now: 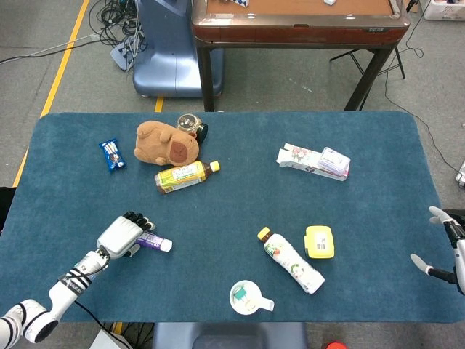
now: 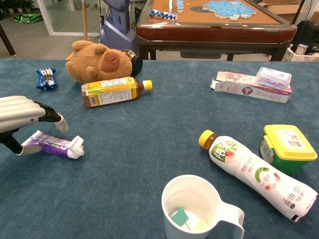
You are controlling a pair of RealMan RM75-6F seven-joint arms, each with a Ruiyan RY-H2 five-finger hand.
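While hidden from the chest view, right hand (image 1: 447,247) spread, grasping nothing, at table edge (image 1: 454,291).
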